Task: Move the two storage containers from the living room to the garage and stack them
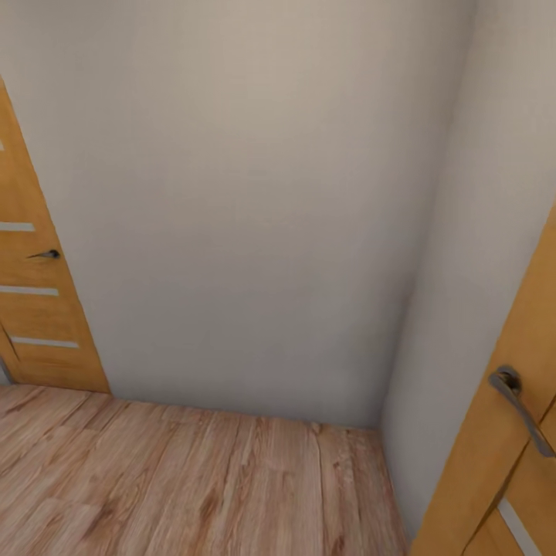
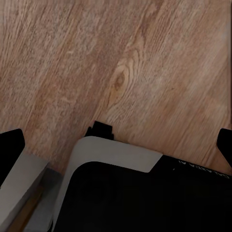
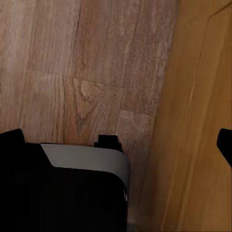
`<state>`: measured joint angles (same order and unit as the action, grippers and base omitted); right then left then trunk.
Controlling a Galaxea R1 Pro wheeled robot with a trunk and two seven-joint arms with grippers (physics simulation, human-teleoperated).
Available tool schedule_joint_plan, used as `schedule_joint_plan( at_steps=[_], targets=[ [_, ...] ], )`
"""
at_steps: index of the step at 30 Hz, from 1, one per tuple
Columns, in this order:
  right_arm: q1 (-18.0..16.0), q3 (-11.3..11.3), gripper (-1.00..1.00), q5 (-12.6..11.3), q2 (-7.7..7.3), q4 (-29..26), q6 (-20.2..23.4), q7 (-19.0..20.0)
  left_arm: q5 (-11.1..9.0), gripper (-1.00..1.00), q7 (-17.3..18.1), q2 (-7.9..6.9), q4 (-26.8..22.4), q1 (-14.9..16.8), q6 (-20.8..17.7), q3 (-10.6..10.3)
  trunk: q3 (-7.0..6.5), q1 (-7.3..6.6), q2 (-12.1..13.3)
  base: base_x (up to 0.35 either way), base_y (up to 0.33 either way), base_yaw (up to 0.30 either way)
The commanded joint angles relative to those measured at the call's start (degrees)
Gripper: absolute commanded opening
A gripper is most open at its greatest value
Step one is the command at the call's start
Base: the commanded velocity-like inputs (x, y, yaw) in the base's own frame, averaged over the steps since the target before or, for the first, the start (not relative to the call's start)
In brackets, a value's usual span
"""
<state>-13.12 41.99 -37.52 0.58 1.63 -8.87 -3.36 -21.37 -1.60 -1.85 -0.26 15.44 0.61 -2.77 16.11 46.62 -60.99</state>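
The two storage containers are out of view. In the left wrist view my left gripper (image 2: 117, 145) is open, its dark fingertips (image 2: 10, 145) far apart at the picture's edges with nothing between them, above light wood planks (image 2: 121, 63). My right gripper (image 3: 118, 141) is also open and empty over the same planks (image 3: 72, 72), close beside a light-wood door (image 3: 203, 121).
I face a corner of plain white walls (image 1: 255, 216). A light-wood door (image 1: 38, 309) with narrow frosted strips and a dark handle (image 1: 46, 254) stands at the left. Another such door (image 1: 502, 448) with a grey lever handle (image 1: 521, 405) is very near on the right.
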Motion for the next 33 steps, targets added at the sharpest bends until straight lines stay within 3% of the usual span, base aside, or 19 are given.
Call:
schedule_joint_plan(
  at_steps=[1,8,33],
  targets=[
    [-0.1,0.5,1.0,-0.4,0.15,0.2,-0.2,0.1,-0.3,1.0,-0.1,0.0,0.0,0.0,0.1,-0.3,0.07,0.04,0.0,0.321,0.0,0.0],
    [-0.1,0.5,1.0,-0.4,0.23,0.2,-0.2,0.5,-0.3,1.0,-0.1,0.0,0.0,0.0,0.1,-0.3,0.07,0.04,0.0,0.321,0.0,0.003],
    [-0.1,0.5,1.0,-0.4,0.15,0.2,-0.2,0.5,-0.3,1.0,-0.1,0.0,0.0,0.0,0.1,-0.3,0.07,0.04,0.0,0.321,0.0,0.267]
  ],
)
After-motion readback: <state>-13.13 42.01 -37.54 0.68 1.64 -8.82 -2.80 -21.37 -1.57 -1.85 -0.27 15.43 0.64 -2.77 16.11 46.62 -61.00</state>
